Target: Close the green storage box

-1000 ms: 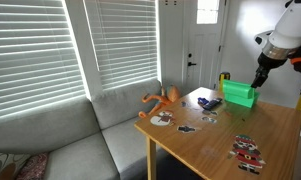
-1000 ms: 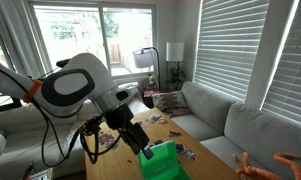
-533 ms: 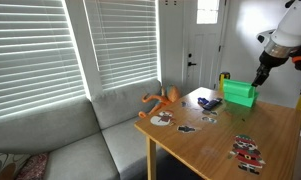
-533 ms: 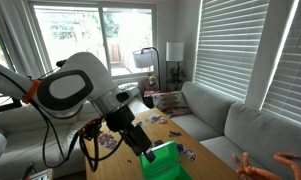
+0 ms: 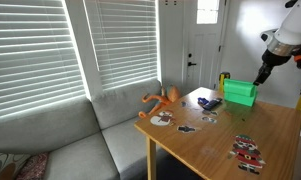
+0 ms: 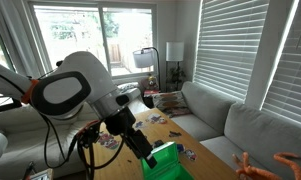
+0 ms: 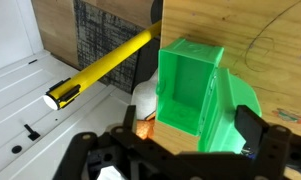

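The green storage box (image 5: 239, 94) stands near the far edge of the wooden table (image 5: 250, 135). It also shows in an exterior view (image 6: 167, 162) and in the wrist view (image 7: 195, 93), where I look into its open cavity with the lid part on the right. My gripper (image 5: 260, 76) hangs just above and beside the box; in an exterior view (image 6: 142, 150) it touches or nearly touches the box's upper edge. In the wrist view the gripper (image 7: 186, 128) is open, its fingers on either side of the box's near end.
A yellow upright object (image 5: 223, 80) stands beside the box; it shows as a yellow stick in the wrist view (image 7: 100, 70). An orange toy (image 5: 161, 100) lies on the sofa; stickers and small items (image 5: 247, 150) lie on the table. A grey sofa (image 5: 80, 140) sits by the table.
The gripper has shifted slightly along the box towards its far side; the box itself has turned slightly.
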`<state>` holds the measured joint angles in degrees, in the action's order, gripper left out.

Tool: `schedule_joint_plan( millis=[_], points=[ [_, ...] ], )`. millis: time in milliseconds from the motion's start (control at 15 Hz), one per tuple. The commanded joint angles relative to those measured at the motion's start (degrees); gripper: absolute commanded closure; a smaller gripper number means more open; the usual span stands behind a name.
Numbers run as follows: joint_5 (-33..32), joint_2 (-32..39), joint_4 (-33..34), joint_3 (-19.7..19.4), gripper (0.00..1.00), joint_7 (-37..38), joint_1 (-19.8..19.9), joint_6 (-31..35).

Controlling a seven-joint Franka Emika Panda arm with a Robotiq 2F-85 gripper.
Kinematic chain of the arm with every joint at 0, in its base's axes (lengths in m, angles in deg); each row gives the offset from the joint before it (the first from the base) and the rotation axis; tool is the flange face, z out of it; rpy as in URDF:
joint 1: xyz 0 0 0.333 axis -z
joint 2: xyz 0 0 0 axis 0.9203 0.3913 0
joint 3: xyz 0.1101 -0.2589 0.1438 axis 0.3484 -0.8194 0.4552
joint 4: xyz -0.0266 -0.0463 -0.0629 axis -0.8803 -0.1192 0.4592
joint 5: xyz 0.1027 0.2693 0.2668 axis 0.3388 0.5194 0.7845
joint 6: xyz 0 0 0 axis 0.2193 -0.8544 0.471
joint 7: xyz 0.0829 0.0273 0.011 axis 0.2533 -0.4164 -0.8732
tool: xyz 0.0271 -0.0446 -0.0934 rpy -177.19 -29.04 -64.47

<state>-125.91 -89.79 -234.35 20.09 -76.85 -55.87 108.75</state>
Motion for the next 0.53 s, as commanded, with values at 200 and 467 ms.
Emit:
schedule_joint_plan(
  millis=[200, 467],
  points=[
    [2.96, -1.28, -0.95, -0.74, 0.0, -3.19, 1.84, 1.77],
    [3.37, -0.3, -0.12, -0.99, 0.0, -4.34, 2.28, 2.2]
  ],
)
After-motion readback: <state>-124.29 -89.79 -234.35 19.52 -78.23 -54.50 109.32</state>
